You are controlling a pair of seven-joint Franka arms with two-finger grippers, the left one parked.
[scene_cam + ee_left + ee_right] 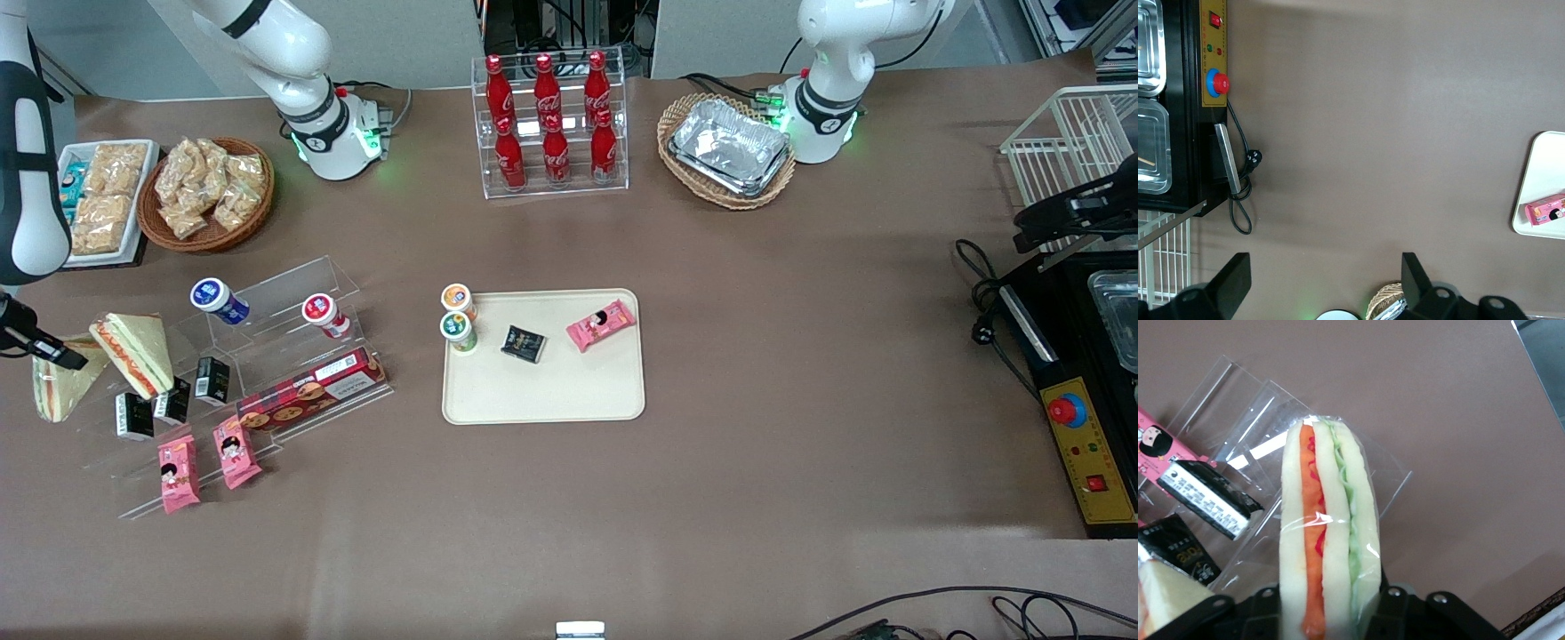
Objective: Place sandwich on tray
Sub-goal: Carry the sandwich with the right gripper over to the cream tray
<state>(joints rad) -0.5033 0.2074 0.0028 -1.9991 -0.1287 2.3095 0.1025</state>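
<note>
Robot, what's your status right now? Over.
Gripper closing on sandwich, beside the acrylic stand. Sandwich not yet on tray. Tray holds two cups and two packets; its nearer part is bare.

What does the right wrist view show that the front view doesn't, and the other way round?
Only the right wrist view shows the sandwich edge-on, with its orange and green filling layers under plastic wrap. Only the front view shows the tray, which carries two small cups, a dark packet and a pink packet, plus the cola bottles and the foil trays in a wicker basket. Both show the gripper closing on that sandwich at the working arm's end of the table, beside the clear display stand with its black packets.
</note>
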